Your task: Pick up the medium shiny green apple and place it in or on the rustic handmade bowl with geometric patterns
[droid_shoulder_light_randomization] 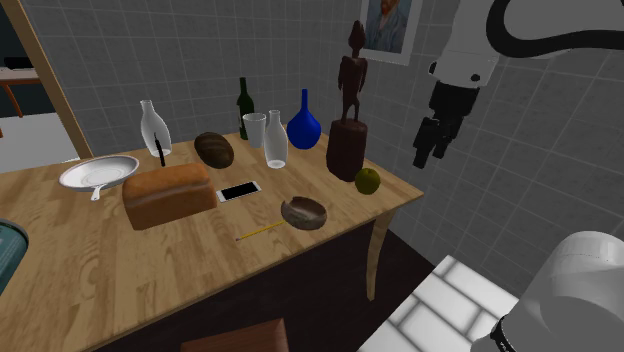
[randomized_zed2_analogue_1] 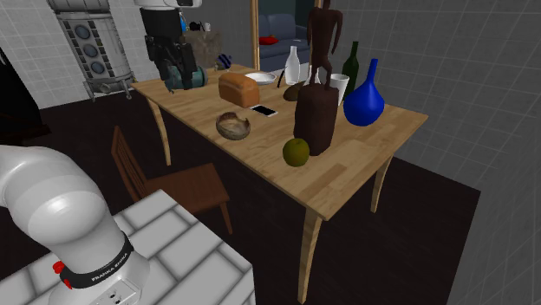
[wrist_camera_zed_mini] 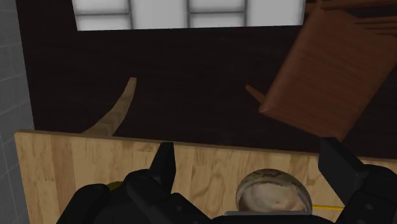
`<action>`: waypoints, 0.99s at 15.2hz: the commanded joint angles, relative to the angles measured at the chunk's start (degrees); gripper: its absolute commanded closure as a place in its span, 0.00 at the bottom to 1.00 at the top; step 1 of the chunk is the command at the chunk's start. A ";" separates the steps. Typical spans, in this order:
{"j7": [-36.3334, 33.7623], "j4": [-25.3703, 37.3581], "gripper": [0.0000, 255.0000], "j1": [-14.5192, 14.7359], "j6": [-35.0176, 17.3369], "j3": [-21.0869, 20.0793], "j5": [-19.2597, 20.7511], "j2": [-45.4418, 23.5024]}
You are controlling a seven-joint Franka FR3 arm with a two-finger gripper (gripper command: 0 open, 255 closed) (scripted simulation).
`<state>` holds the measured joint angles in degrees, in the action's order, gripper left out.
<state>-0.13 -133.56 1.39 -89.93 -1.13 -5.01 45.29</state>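
Note:
An olive-green apple [droid_shoulder_light_randomization: 368, 181] [randomized_zed2_analogue_1: 296, 152] sits near the table's corner, beside the dark base of a wooden statue [droid_shoulder_light_randomization: 349, 140]. The brown patterned bowl [droid_shoulder_light_randomization: 303, 212] [randomized_zed2_analogue_1: 233, 125] [wrist_camera_zed_mini: 273, 193] rests upright near the table's front edge. My black gripper [droid_shoulder_light_randomization: 423, 156] [randomized_zed2_analogue_1: 179, 76] [wrist_camera_zed_mini: 252, 167] hangs high in the air, above and to the shoulder view's right of the apple. Its fingers stand apart and hold nothing. In the wrist view the bowl lies far below between them, and a sliver of the apple [wrist_camera_zed_mini: 113, 186] peeks out beside the hand.
The wooden table [droid_shoulder_light_randomization: 100, 270] also carries a bread loaf [droid_shoulder_light_randomization: 168, 193], phone [droid_shoulder_light_randomization: 239, 190], pencil [droid_shoulder_light_randomization: 258, 231], blue vase [droid_shoulder_light_randomization: 304, 127], bottles and a white pan [droid_shoulder_light_randomization: 97, 173]. A wooden chair [randomized_zed2_analogue_1: 173, 182] [wrist_camera_zed_mini: 331, 70] stands on the dark floor between the table and my tiled stand [droid_shoulder_light_randomization: 450, 300].

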 commanded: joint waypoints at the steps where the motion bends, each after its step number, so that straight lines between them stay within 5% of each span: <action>1: 0.00 0.00 0.00 0.00 0.00 0.00 0.00 0.00; 15: 10.91 7.16 0.00 -2.78 -16.55 8.39 3.38 -24.90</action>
<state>9.93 -127.19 -1.17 -105.72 6.65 -1.73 21.95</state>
